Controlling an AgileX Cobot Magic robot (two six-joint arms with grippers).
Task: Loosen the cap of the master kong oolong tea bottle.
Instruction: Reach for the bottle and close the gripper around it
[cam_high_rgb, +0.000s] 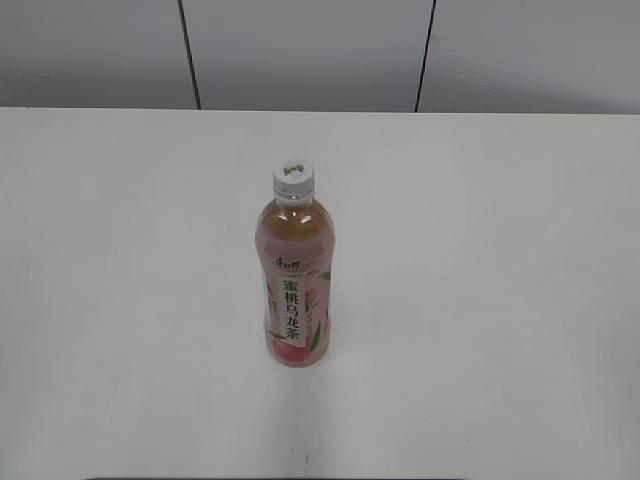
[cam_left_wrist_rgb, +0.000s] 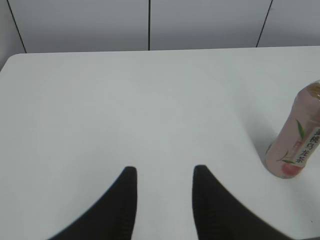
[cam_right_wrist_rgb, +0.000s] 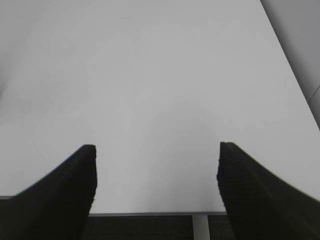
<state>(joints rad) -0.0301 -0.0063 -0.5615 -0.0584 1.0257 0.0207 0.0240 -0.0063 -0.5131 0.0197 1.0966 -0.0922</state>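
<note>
The master kong oolong tea bottle (cam_high_rgb: 294, 290) stands upright in the middle of the white table (cam_high_rgb: 480, 300). It has a pink peach label with a white strip of characters. The white cap (cam_high_rgb: 294, 178) sits on its neck. In the left wrist view the bottle's lower part (cam_left_wrist_rgb: 296, 145) shows at the right edge; its cap is out of that view. My left gripper (cam_left_wrist_rgb: 165, 172) is open and empty, left of the bottle and apart from it. My right gripper (cam_right_wrist_rgb: 156, 150) is wide open and empty over the table's near edge. Neither gripper shows in the exterior view.
A grey panelled wall (cam_high_rgb: 310, 50) with dark seams runs behind the table. The table's front edge (cam_right_wrist_rgb: 150, 214) and a white leg (cam_right_wrist_rgb: 200, 227) show in the right wrist view, with dark floor below.
</note>
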